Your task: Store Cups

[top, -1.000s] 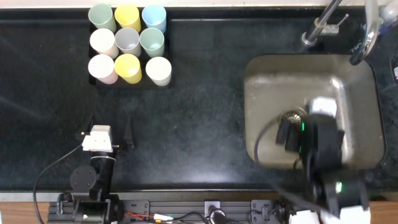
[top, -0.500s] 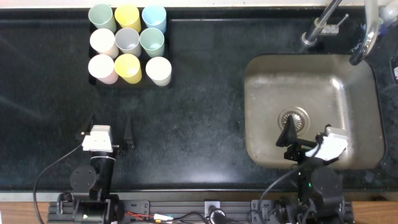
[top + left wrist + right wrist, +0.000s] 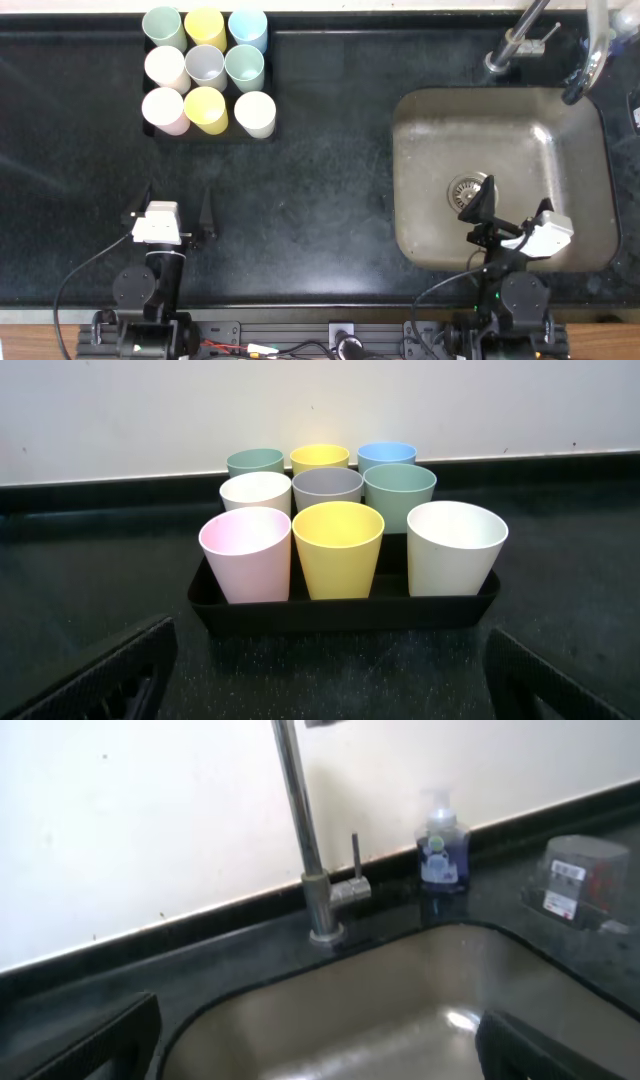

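Several pastel cups (image 3: 205, 68) stand upright in a black tray (image 3: 272, 88) at the counter's far left. In the left wrist view the same cups (image 3: 338, 547) fill the tray (image 3: 340, 610) in three rows, with pink, yellow and white ones nearest. My left gripper (image 3: 178, 200) sits low near its base, well short of the tray. It is open and holds nothing, as its fingers (image 3: 110, 670) show. My right gripper (image 3: 513, 205) hangs over the near part of the sink (image 3: 420, 120), open and holding nothing, its fingers (image 3: 90, 1040) spread wide.
A steel faucet (image 3: 305, 840) rises behind the sink basin (image 3: 400, 1010), with a blue soap bottle (image 3: 443, 848) and a clear container (image 3: 580, 880) on the counter beside it. The drain (image 3: 468, 188) lies mid-basin. Dark counter (image 3: 320, 180) spans between tray and sink.
The right arm has shifted slightly over the sink and is still moving. The left arm and the cups have not moved.
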Robot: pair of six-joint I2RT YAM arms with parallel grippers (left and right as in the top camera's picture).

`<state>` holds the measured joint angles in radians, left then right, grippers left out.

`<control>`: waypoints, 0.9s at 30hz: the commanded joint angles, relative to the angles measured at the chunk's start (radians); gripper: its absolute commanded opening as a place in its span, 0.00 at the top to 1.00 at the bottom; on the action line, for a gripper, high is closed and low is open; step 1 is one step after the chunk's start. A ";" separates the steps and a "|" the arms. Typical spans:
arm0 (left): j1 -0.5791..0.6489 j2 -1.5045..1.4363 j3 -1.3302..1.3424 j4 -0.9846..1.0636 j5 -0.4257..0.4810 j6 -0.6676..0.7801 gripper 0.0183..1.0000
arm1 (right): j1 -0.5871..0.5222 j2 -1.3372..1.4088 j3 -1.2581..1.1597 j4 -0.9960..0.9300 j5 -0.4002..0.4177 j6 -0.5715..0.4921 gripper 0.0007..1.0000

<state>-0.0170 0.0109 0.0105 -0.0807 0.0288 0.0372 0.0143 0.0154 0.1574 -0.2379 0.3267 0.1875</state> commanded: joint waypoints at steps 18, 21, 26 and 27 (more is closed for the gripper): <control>0.011 -0.008 -0.003 -0.002 -0.001 0.022 0.00 | -0.002 -0.012 -0.144 0.172 0.006 0.008 0.00; 0.011 -0.008 -0.003 -0.002 -0.001 0.022 0.00 | -0.002 -0.012 -0.144 0.172 0.006 0.008 0.00; 0.011 -0.008 -0.003 -0.002 -0.001 0.023 0.00 | -0.002 -0.012 -0.144 0.172 0.006 0.007 0.00; 0.011 -0.008 -0.003 -0.002 -0.001 0.023 0.00 | -0.002 -0.012 -0.144 0.172 0.006 0.005 0.00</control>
<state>-0.0170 0.0109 0.0105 -0.0803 0.0288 0.0372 0.0147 0.0139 0.0238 -0.0746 0.3286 0.1875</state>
